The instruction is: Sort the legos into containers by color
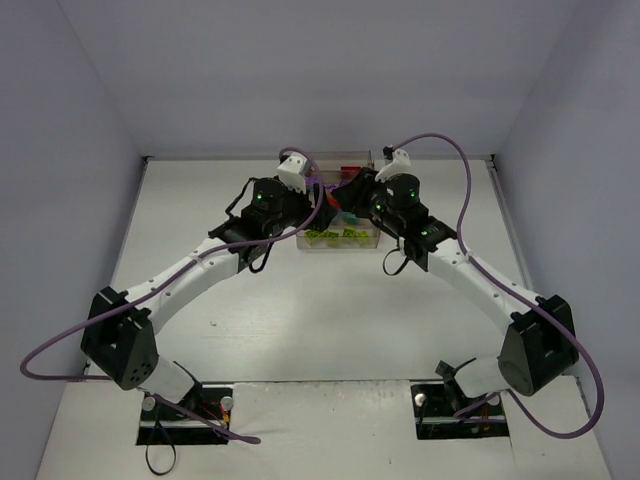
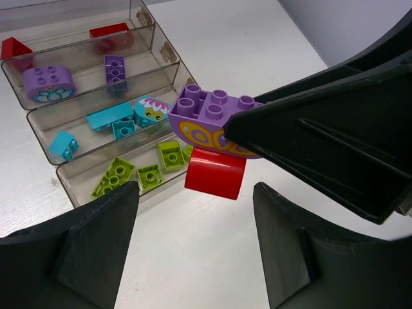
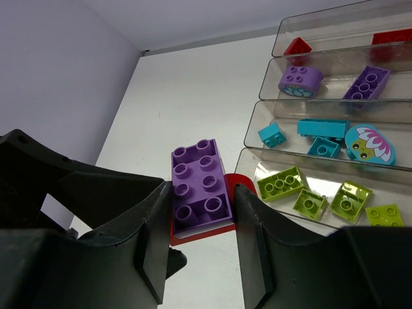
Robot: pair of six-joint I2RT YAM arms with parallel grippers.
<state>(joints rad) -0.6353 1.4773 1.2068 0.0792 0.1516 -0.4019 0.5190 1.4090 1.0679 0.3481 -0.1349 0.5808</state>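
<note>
Purple on top, red underneath: a two-piece stack is pinched in the right gripper (image 3: 201, 193). Its fingers are closed against the long sides of the purple brick (image 3: 198, 174), and the red piece (image 2: 215, 172) hangs stuck to the brick's underside. The stack sits high over the white table (image 2: 257, 38), near the middle of the clear plastic rack's width.

The left gripper (image 2: 195, 212) is spread wide with nothing between its fingers (image 2: 96, 244). It points at the held stack from close by, not touching it.

The rack has four stepped trays. The lowest holds lime green bricks (image 3: 322, 196). The next holds cyan bricks (image 3: 322, 129), one of them round with a flower face. Above that are two purple bricks (image 3: 300, 78). The top tray holds red bricks (image 3: 297, 46).
</note>
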